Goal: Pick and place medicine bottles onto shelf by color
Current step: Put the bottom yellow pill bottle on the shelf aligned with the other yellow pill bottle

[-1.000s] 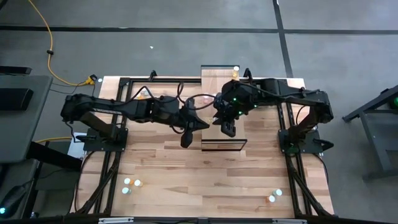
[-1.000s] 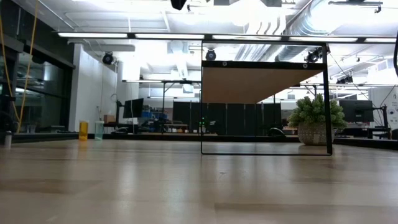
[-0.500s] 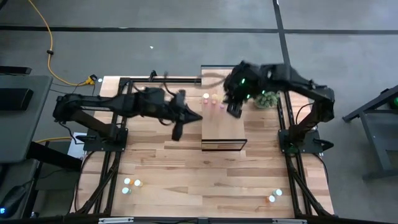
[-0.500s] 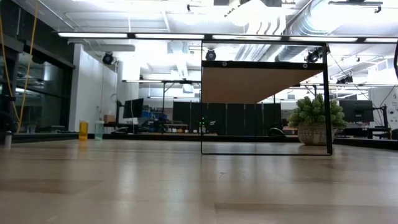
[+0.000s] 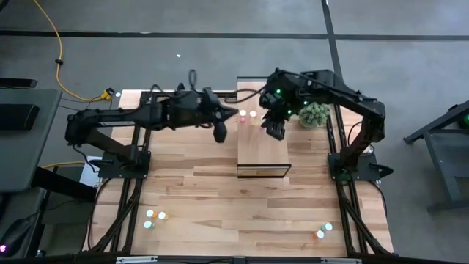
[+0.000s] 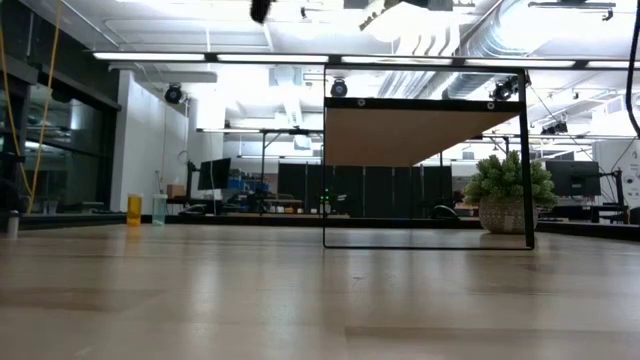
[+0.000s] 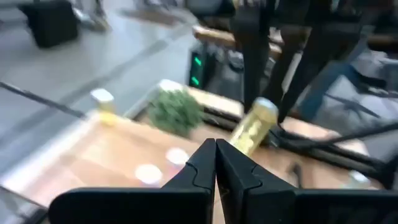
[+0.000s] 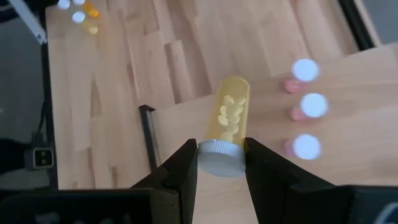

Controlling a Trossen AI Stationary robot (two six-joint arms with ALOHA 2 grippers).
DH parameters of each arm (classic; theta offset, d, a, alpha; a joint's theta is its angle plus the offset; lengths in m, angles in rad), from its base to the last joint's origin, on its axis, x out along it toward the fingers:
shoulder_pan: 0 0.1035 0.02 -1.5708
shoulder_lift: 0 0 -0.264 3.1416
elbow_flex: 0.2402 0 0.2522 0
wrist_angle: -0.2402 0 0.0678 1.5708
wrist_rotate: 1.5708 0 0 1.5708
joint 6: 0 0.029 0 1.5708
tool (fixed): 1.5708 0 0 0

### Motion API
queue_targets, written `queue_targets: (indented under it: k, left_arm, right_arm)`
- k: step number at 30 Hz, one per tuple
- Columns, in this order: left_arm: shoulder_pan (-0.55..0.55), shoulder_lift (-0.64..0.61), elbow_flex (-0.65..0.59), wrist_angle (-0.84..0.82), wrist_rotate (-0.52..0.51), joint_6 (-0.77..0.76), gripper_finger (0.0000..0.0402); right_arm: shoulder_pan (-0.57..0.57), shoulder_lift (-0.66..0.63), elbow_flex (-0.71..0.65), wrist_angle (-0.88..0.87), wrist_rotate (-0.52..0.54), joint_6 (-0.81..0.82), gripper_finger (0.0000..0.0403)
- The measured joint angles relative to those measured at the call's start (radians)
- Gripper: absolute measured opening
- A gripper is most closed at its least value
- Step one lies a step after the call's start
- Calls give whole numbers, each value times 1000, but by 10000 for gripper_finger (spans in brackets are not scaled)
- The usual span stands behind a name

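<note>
I see a yellow bottle (image 8: 229, 117) clamped by its white cap between my right fingers (image 8: 186, 163), held above the shelf (image 5: 262, 150) near three pink bottles (image 8: 305, 111) standing on it. My left fingers (image 7: 214, 167) are pressed together, empty, just beside the shelf over the desk (image 5: 198, 191).

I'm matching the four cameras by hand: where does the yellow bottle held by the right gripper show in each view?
High view: just left of the right gripper's fingers, above the shelf.
Low view: not in it.
Left wrist view: yellow bottle hangs tilted at the middle, beyond the shut left gripper.
Right wrist view: centre, white cap clamped between the fingers.
Shared landmark: the potted plant, beside the shelf.
</note>
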Motion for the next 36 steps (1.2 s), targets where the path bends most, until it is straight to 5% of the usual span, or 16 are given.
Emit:
queue_targets:
  k: [6,22,36]
  left_arm:
    - [-7,67,0,67,160,-42,0]
    - [-24,114,1,98,75,-75,0]
    - [-40,126,2,48,134,-101,0]
  right_arm:
    - [35,21,0,5,14,0,103]
    - [35,21,0,41,-32,11,103]
    - [35,22,0,65,-32,1,103]
